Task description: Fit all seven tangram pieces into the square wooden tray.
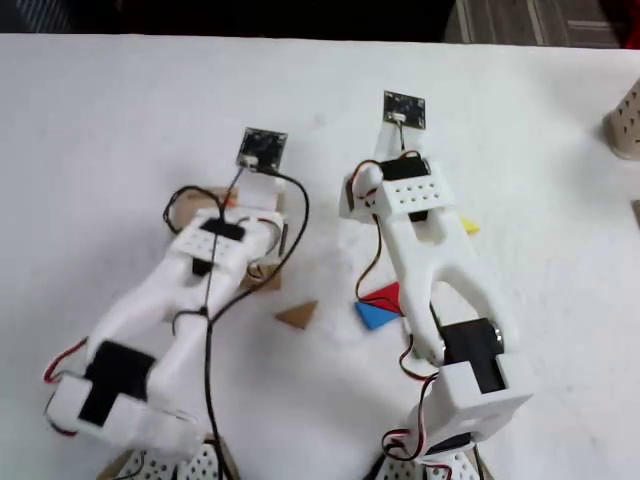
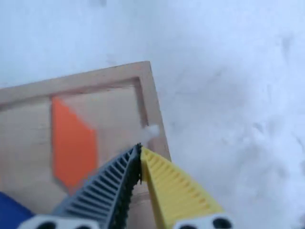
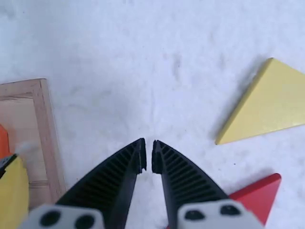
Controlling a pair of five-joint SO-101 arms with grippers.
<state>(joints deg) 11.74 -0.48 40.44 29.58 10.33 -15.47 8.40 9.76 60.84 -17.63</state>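
Left gripper point(image 2: 140, 151) clenched, empty, over tray point(image 2: 153, 107) corner | right gripper point(image 3: 147, 156) clenched, empty, above tabletop point(image 3: 143, 47) | yellow triangle point(image 3: 269, 102) found loose nearby | judged light, stiff, smooth | to be pinched across opposite edges

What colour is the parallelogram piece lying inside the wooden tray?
Orange. The parallelogram piece in the wooden tray shows best in the left wrist view.

The left arm point(image 1: 190, 300) and right arm point(image 1: 430, 265) are white shells with black motor blocks point(image 1: 470, 345) and thin red, black and yellow cables point(image 1: 208, 370). The left claw point(image 2: 139, 150) is ribbed, half grey, half yellow. The right claw point(image 3: 148, 155) is ribbed black.
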